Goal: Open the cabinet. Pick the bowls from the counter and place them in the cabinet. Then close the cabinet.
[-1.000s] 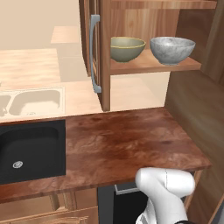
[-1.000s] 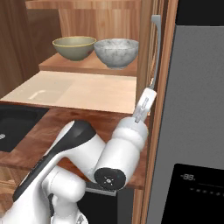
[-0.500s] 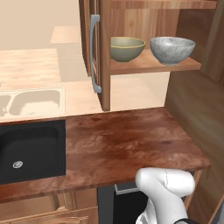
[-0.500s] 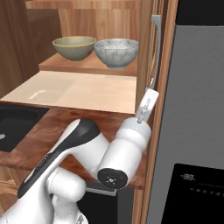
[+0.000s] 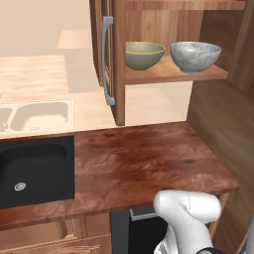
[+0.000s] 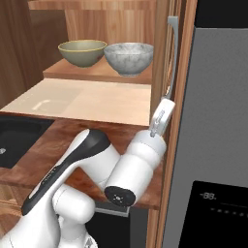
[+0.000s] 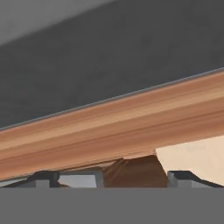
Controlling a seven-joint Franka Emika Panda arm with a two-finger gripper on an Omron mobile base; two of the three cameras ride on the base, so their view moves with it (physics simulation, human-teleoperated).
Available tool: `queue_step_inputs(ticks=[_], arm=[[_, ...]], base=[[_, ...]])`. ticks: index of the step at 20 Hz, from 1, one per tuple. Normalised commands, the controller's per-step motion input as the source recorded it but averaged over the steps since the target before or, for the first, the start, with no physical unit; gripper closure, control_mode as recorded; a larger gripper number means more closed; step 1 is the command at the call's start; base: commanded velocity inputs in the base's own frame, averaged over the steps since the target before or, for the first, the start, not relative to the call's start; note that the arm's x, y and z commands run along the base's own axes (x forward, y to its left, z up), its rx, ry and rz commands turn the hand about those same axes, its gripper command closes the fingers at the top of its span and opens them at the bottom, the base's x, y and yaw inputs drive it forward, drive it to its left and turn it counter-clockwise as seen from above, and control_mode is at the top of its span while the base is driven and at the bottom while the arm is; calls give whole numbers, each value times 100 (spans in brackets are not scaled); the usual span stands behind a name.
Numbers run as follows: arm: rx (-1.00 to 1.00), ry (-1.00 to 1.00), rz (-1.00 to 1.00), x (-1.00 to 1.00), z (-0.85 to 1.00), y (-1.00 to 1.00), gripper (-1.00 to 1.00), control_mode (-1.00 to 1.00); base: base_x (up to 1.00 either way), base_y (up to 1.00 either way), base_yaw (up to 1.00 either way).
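Observation:
The cabinet (image 5: 117, 59) stands open, its left door edge-on with a grey bar handle (image 5: 106, 59). On its wooden shelf (image 6: 87, 72) sit both bowls: the olive-yellow bowl (image 5: 144, 53) (image 6: 82, 52) on the left and the white-grey bowl (image 5: 195, 56) (image 6: 128, 58) beside it. My gripper (image 6: 160, 118) is raised at the right door's edge, just below that door's grey handle (image 6: 173, 53). In the hand view the gripper (image 7: 116, 177) is open, fingertips wide apart and holding nothing, with the wooden door edge (image 7: 109, 131) close in front.
The dark reddish counter (image 5: 139, 163) holds a black sink (image 5: 34, 168) at its left. A grey refrigerator front (image 6: 218, 121) rises right beside the right door. A wooden side panel (image 5: 223, 129) bounds the counter on the right. Behind lies a paler counter with a beige sink (image 5: 34, 111).
The arm's elbow has swung slightly rightward and higher; the gripper has stayed by the right door's edge. Both bowls have stayed on the shelf.

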Motion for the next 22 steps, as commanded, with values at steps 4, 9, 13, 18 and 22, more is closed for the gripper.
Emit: queue_step_inputs(ticks=[4, 9, 13, 18, 22], arm=[[0, 1, 0, 47, -1, -33, -100, -100], [2, 5, 0, 70, -5, -33, -100, -100], [10, 5, 4, 64, -7, -61, -100, -100], [12, 5, 8, 69, -18, -51, -100, -100], [18, 9, 14, 85, -36, -42, -100, -100]], base=[[0, 0, 0], [0, 0, 0], [0, 0, 0], [0, 0, 0], [0, 0, 0]])
